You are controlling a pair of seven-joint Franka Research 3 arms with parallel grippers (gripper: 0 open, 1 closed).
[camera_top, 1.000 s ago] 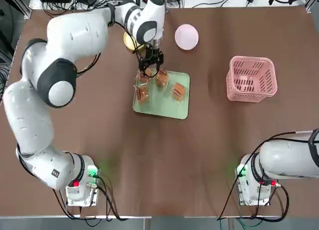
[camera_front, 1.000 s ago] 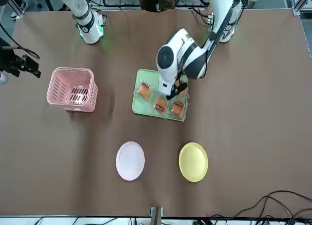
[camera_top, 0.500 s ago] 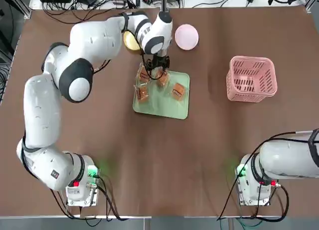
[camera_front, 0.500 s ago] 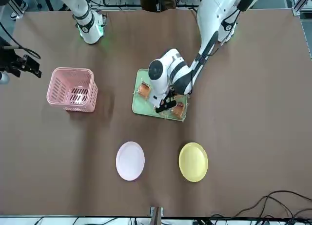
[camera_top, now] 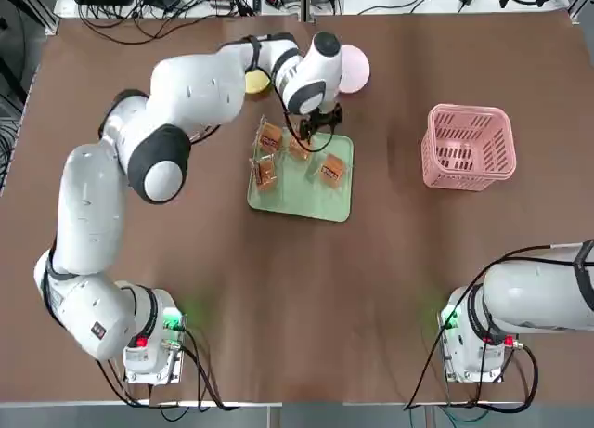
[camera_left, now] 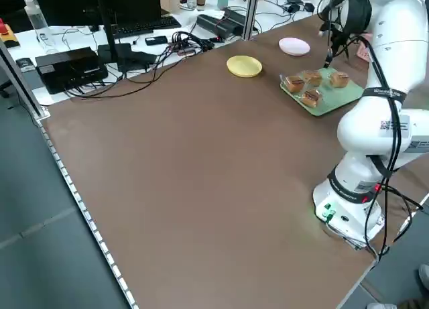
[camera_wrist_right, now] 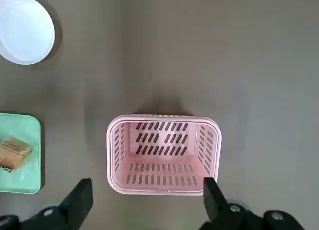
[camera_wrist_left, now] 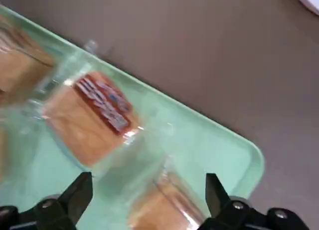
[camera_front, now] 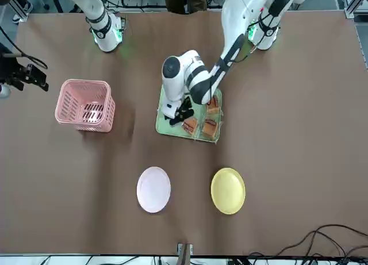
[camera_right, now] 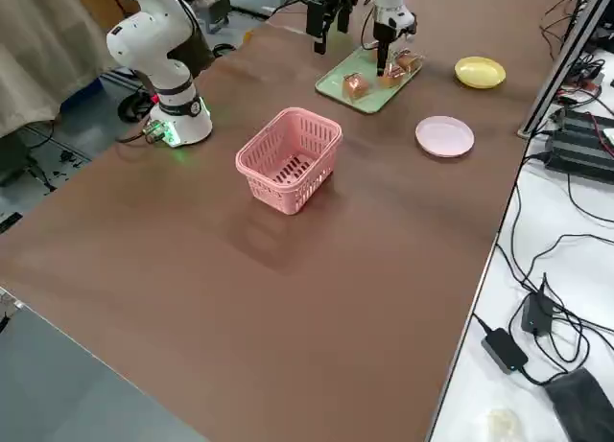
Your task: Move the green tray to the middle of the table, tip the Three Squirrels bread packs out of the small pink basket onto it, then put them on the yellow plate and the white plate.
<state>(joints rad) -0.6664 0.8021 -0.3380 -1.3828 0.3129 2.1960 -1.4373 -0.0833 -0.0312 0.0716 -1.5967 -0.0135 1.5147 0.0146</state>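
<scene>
My left tool (camera_wrist_left: 149, 200) was wide open above the green tray (camera_wrist_left: 219, 155), with bread packs (camera_wrist_left: 92, 117) below it. My right tool (camera_wrist_right: 148, 202) was open, near the pink basket (camera_wrist_right: 162, 155).

Soft shadows, faint tabletop glare

A robotics lab, judging by the robot arms (camera_top: 88, 205) on a table (camera_top: 278, 307), loose cables (camera_left: 181, 44) and a computer monitor (camera_left: 67, 4) nearby.
</scene>
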